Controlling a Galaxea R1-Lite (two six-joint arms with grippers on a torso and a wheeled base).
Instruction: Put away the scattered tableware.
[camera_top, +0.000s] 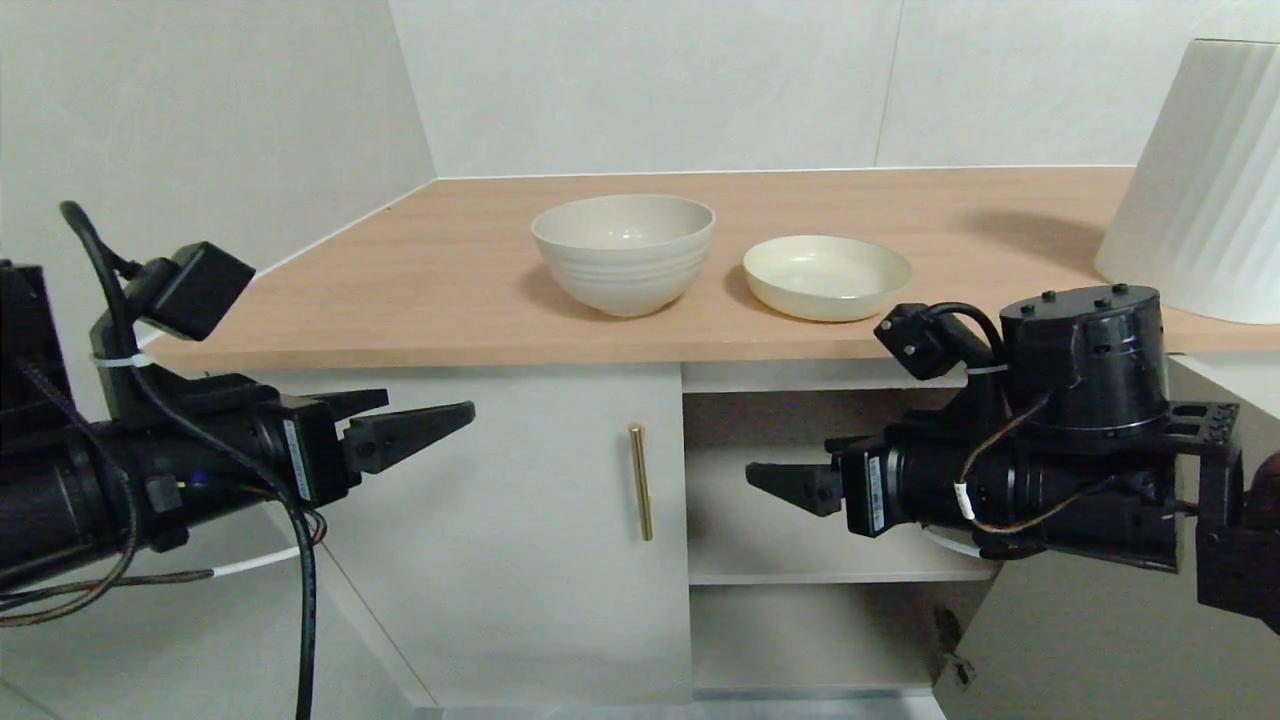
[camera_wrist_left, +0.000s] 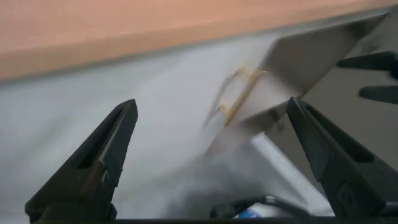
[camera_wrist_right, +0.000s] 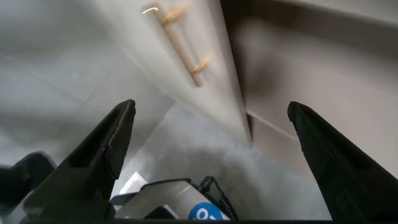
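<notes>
Wooden countertop (camera_top: 400, 290) carries a deep bowl (camera_top: 623, 250) and, just beside it, a shallow dish (camera_top: 826, 276). Below its edge I see my left gripper (camera_wrist_left: 210, 106), fingers spread wide, facing the closed cabinet door (camera_top: 520, 520). My right gripper (camera_wrist_right: 210, 106), also spread, is at the open shelf compartment (camera_top: 800, 540).

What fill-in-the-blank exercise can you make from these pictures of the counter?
1. On the counter, the bowl stands to the ____ of the dish.
2. The side of the cupboard below the dish is ____.
3. The left pincer and the right pincer are open and hold ____.

Missing words: left; open; nothing.
</notes>
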